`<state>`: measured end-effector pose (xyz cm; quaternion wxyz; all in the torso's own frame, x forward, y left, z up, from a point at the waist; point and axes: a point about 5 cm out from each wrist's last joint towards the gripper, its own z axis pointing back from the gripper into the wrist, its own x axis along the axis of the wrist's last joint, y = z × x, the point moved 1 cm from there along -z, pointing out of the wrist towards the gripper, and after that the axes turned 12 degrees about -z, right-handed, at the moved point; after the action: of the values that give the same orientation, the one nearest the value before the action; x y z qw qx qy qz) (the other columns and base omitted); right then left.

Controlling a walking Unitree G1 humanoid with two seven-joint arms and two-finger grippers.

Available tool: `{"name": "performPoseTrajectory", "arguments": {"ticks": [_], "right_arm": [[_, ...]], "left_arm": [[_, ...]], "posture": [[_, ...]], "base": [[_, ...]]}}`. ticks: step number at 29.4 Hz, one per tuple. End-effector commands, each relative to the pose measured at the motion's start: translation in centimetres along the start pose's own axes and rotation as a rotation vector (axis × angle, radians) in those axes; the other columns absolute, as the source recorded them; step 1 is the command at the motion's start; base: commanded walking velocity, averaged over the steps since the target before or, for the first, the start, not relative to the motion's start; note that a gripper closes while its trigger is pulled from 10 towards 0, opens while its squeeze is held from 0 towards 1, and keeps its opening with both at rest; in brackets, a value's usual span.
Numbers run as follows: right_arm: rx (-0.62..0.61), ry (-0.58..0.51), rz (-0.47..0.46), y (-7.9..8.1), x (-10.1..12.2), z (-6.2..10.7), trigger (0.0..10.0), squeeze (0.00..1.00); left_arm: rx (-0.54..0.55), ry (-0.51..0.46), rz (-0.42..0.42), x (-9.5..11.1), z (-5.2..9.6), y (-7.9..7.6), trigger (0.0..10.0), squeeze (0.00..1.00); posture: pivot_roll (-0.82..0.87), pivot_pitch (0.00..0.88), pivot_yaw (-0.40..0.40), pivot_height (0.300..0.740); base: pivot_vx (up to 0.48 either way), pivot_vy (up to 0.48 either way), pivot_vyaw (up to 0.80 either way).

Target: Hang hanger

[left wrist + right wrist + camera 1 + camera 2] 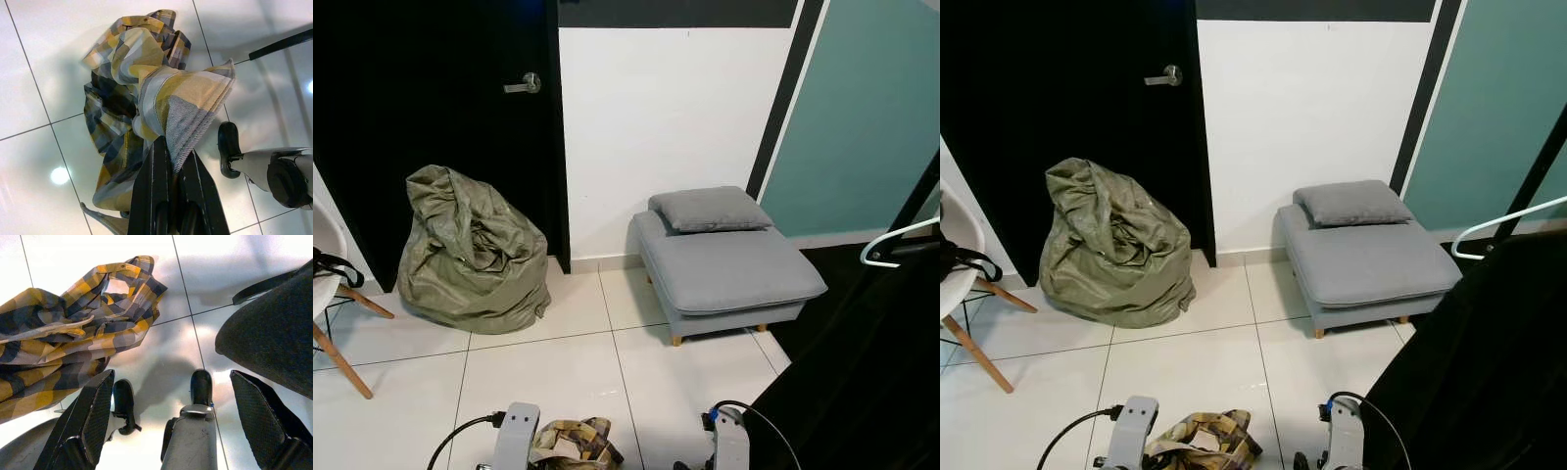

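The hanger [1503, 223], white, sticks out above a dark garment [1489, 362] at the right edge, well apart from both arms, so hanging seems not yet begun. The left gripper [168, 152] is clamped on a checked shirt [142, 98] over the floor; the right gripper [171, 396] is spread wide and empty. No readable writing anywhere.

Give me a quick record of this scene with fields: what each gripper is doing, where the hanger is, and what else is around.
left gripper: shut on plaid shirt, held above the floor
right gripper: open, holding nothing
white hanger: at right, above a black garment
tiled floor: white, glossy
nearby: grey footstool with cushion, green sack, black door, white chair
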<state>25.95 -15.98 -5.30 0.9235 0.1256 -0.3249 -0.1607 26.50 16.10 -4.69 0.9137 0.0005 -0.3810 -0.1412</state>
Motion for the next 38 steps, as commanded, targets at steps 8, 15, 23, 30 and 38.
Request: {"name": "performPoseTrajectory", "arguments": {"ticks": [8, 15, 23, 30, 38], "right_arm": [[-0.012, 0.009, 0.024, -0.09, -0.31, 0.00, 10.0, 0.00], [-0.012, 0.008, 0.021, -0.09, -0.27, 0.00, 10.0, 0.00], [-0.009, 0.010, 0.012, -0.10, -0.34, 0.00, 10.0, 0.00], [-0.004, 0.009, -0.002, -0.07, -0.38, 0.00, 10.0, 0.00], [0.004, 0.005, -0.018, -0.02, -0.28, 0.00, 10.0, 0.00]], "left_arm": [[-0.003, 0.024, 0.003, -0.28, -0.01, 0.04, 10.0, 0.00], [-0.002, 0.024, 0.007, -0.25, -0.02, 0.03, 10.0, 0.00], [-0.003, 0.027, 0.010, -0.32, -0.01, 0.01, 10.0, 0.00], [-0.003, 0.028, 0.011, -0.35, 0.00, 0.03, 10.0, 0.00], [-0.001, 0.027, 0.013, -0.29, 0.00, 0.10, 10.0, 0.00]], "posture": [[0.07, 0.067, -0.015, 0.740], [0.07, 0.071, -0.015, 0.740], [0.07, 0.076, -0.015, 0.740], [0.07, 0.082, -0.015, 0.740], [0.07, 0.086, -0.013, 0.740]], "base": [[0.000, 0.000, 0.00], [0.000, 0.000, 0.00], [0.000, 0.000, 0.00], [0.000, 0.000, 0.00], [0.000, 0.000, 0.00]]}}
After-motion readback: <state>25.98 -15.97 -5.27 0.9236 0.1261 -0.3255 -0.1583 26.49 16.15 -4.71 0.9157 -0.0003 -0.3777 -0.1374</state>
